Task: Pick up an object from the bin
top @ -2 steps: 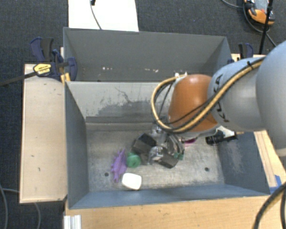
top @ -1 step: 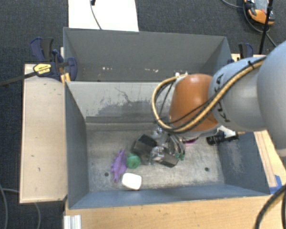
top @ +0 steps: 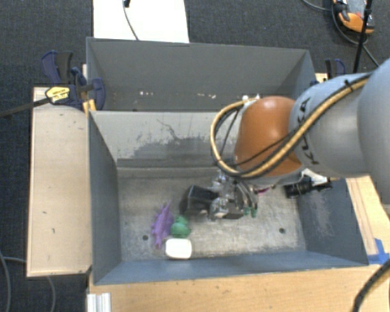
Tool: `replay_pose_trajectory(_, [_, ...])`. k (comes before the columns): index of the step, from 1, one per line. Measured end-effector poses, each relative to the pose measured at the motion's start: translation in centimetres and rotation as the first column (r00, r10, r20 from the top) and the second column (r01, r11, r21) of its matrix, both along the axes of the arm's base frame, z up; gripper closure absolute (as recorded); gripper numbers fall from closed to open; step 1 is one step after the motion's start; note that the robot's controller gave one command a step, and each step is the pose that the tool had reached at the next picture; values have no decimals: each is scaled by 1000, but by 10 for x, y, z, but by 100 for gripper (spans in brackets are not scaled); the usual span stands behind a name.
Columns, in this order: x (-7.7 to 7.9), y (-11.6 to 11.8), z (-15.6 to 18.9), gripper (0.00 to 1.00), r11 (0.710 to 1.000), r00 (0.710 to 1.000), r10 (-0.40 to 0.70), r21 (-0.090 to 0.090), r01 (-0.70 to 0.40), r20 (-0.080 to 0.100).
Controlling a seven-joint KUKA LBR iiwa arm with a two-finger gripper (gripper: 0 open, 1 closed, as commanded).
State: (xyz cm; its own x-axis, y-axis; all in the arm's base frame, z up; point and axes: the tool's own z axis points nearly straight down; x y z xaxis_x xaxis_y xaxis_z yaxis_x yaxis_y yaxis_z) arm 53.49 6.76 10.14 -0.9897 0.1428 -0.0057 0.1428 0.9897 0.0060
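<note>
The arm reaches into the grey metal bin from the right, its orange cover and looped cables hanging above the bin's middle. Below the cover the claw sits low, close to the bin floor, a little right of centre. Whether it is released or clenched cannot be told, as its tip is lost among its own dark and metallic parts.

Just beside the claw on its left lies a black blocky thing; it seems to touch the claw, though whether it is gripped is unclear.

Further left and nearer the front wall lie three small things close together: a purple spiky toy, a green rounded lump touching it, and a white rounded block just in front of the green one.
</note>
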Motion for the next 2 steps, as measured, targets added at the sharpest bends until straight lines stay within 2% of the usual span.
replay_pose_trajectory(2, [0,-1,24,100,1000,1000,-2,-5,2,-9])
